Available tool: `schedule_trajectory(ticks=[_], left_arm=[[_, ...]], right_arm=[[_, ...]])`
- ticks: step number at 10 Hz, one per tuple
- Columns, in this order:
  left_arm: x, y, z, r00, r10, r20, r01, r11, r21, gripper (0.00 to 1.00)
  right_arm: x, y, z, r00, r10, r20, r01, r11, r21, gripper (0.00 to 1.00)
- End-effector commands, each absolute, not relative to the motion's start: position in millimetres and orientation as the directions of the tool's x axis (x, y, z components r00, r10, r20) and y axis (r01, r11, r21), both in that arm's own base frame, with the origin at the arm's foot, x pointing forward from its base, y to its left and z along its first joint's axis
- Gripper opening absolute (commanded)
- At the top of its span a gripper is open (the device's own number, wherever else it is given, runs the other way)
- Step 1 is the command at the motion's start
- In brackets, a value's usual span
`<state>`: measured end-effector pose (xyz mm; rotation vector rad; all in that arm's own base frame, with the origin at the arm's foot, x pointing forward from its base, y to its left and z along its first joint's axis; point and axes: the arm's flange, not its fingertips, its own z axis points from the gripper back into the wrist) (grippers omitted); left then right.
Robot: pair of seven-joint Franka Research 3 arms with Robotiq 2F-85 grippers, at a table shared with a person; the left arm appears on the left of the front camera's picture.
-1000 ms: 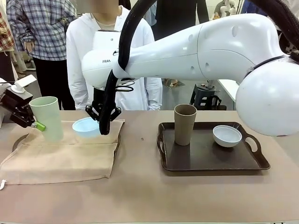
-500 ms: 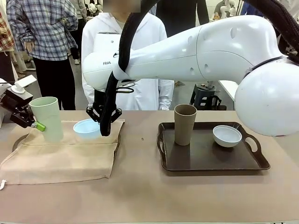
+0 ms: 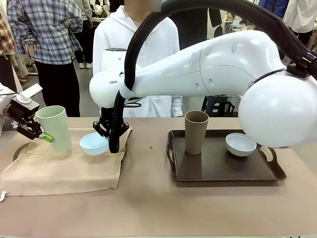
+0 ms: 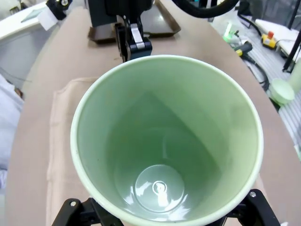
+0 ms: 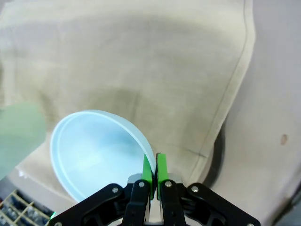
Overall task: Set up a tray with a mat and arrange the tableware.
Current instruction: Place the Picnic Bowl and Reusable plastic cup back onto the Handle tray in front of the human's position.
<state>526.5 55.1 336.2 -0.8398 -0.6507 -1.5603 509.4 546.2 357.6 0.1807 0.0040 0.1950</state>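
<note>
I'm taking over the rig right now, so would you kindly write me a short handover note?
Left end effector: shut on the pale green cup, over the left part of the mat.
Right end effector: shut on the rim of the light blue bowl, which is tilted near the mat's far edge.
The tan-brown cup and white bowl stand apart on the bare dark tray at right.
Done: the mat is spread out at left.
Left: probably setting down the held cup and bowl. I cannot tell whether either touches the mat.
</note>
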Motion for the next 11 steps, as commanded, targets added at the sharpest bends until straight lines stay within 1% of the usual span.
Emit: schedule_trajectory(ticks=[1, 5, 9, 10, 11], left_arm=[[531, 51, 323, -0.127, -0.569, 0.813, 0.985, -0.165, 0.038, 0.85], [542, 51, 306, -0.153, -0.564, 0.811, 0.981, -0.185, 0.057, 0.85], [543, 49, 307, -0.153, -0.569, 0.808, 0.981, -0.185, 0.055, 0.85], [542, 49, 306, -0.151, -0.571, 0.807, 0.982, -0.182, 0.054, 0.85], [543, 49, 306, -0.142, -0.576, 0.805, 0.983, -0.180, 0.044, 0.92]], right_arm=[[511, 548, 354, 0.975, 0.214, 0.065, -0.222, 0.962, 0.160, 0.05], [514, 546, 338, 0.967, 0.234, 0.102, -0.247, 0.959, 0.139, 0.05], [516, 545, 326, 0.970, 0.230, 0.075, -0.238, 0.963, 0.129, 0.05], [517, 545, 324, 0.969, 0.237, 0.066, -0.244, 0.961, 0.128, 0.09], [518, 545, 325, 0.970, 0.232, 0.064, -0.239, 0.962, 0.130, 0.65]])
